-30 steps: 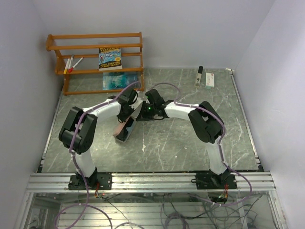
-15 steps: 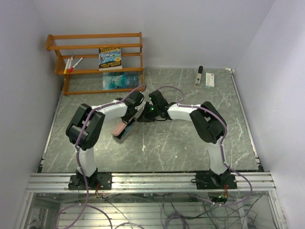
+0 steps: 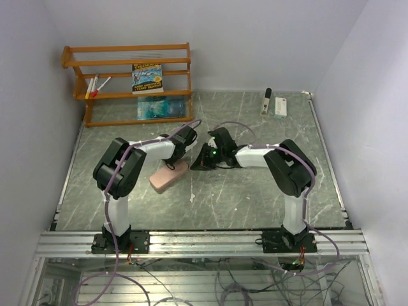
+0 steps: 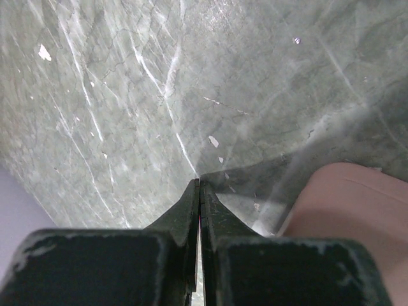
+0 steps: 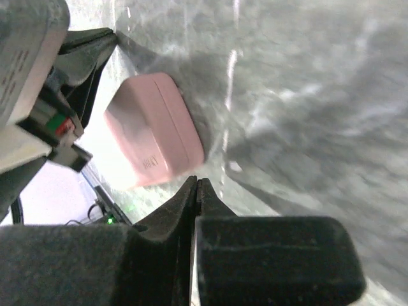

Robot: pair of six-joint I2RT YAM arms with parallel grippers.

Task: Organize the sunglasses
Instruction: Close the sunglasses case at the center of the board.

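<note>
Pink sunglasses case, lid apparently closed, lying on grey marble table left of centre, left gripper fingers pressed together, empty, just beside case, right gripper likewise pinched together, empty, near case.

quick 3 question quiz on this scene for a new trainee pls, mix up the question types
1. True or false: the pink glasses case lies closed on the table.
2. Multiple choice: the left gripper is A) shut on the case, B) shut with nothing between its fingers, C) wide open.
3. Fill in the blank: the wooden rack stands at the far ___ corner of the table.

Key: 1 true; 2 B; 3 left.
</note>
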